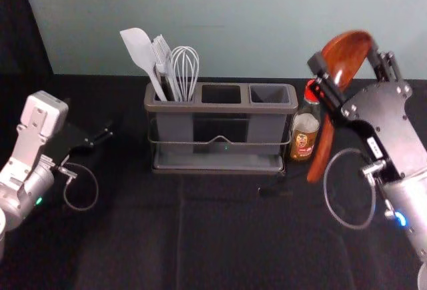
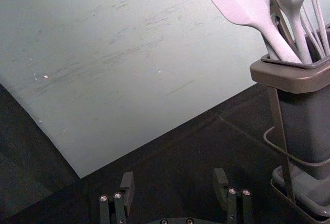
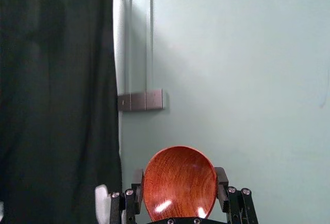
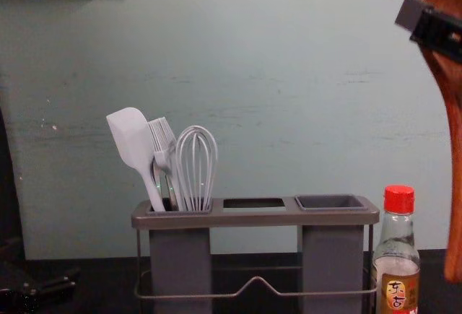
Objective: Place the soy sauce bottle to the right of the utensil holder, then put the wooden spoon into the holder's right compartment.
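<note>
My right gripper (image 1: 348,70) is shut on the wooden spoon (image 1: 323,150), gripping its bowl above and to the right of the soy sauce bottle (image 1: 305,130). In the right wrist view, the spoon's bowl (image 3: 179,183) is between the fingers of my right gripper (image 3: 179,185). The spoon hangs handle down in the chest view. Just right of the utensil holder (image 4: 256,216), the bottle (image 4: 397,256) stands upright. The holder's right compartment (image 4: 332,202) is empty. My left gripper (image 1: 100,137) is off to the holder's left, open in the left wrist view (image 2: 176,185).
White utensils, a spatula (image 1: 142,51), a brush and a whisk (image 1: 185,70), stand in the holder's left compartment. A pale wall (image 1: 233,17) rises behind the black-covered table (image 1: 200,237).
</note>
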Controlling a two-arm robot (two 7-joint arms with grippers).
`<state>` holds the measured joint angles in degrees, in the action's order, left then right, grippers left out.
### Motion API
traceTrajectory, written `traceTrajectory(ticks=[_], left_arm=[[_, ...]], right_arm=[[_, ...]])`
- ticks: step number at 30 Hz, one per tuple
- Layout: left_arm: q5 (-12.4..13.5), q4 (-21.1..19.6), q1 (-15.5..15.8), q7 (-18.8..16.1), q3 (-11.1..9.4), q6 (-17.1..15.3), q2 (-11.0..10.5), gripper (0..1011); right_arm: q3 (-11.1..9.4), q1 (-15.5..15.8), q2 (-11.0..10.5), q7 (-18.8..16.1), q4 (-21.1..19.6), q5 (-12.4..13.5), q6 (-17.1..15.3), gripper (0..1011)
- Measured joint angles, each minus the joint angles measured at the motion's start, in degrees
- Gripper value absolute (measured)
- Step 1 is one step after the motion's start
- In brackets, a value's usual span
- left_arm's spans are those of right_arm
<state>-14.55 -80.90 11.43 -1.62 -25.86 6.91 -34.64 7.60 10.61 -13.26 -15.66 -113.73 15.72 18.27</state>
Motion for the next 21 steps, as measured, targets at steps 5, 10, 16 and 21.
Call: traceTrajectory(ticks=[5, 10, 16, 21], left_arm=[[0.0, 0.0, 0.0, 0.0, 0.0, 0.0, 0.0, 1005], [0.0, 0.0, 0.0, 0.0, 0.0, 0.0, 0.0, 1005], [0.0, 0.0, 0.0, 0.0, 0.0, 0.0, 0.0, 1005], [0.0, 0.0, 0.0, 0.0, 0.0, 0.0, 0.0, 1005]], right_arm=[[0.0, -3.0, 0.8, -0.6, 1.9, 0.2, 1.4, 839], [0.4, -6.6, 1.4, -1.1, 4.5, -0.7, 2.3, 839], [1.5, -11.4, 1.8, -2.4, 8.8, -1.4, 3.7, 839], [2.1, -14.8, 2.4, -3.1, 11.9, -0.9, 3.8, 839]])
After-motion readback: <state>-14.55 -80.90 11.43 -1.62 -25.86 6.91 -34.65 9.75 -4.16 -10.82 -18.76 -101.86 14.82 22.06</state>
